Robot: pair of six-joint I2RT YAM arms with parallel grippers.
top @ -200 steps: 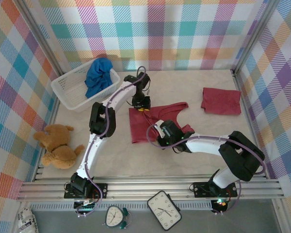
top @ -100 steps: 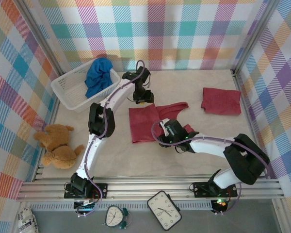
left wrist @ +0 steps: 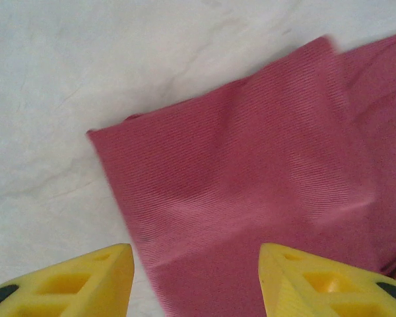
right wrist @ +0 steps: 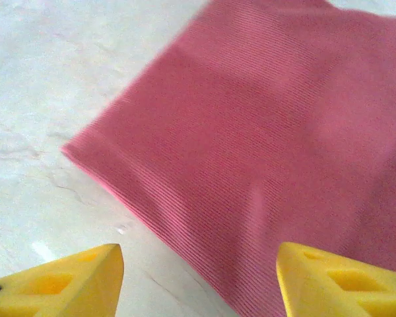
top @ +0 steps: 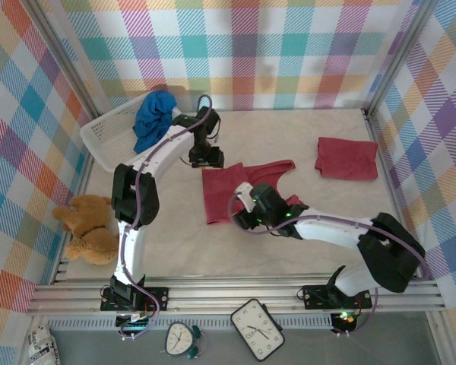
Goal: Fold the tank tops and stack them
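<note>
Left gripper (top: 206,160): yellow fingers apart, nothing between them, hanging over the far-left corner of the middle dark red tank top (top: 224,194). Right gripper (top: 245,211): likewise spread and empty, over the near edge of the same cloth, with bare table (right wrist: 46,99) to one side.

A second ago: both pinched down on that cloth, left at the far edge, right at the near one. Now let go on both sides, the left drawn back toward the white basket (top: 106,148). Cloth lying flat and smooth where it was set down (no curl or spring-back to be seen in the wrist views). Reads as one fold laid and released. Probably another fold due before stacking, though hard to be sure from here.

In the middle of the table, then, for this top: squared body to the left, shoulder straps trailing right toward the folded dark red top (top: 347,158) near the right wall. Long axis across the table, left to right, slightly tilted. Blue tank top (top: 153,120) bunched in the basket, not yet folded.
</note>
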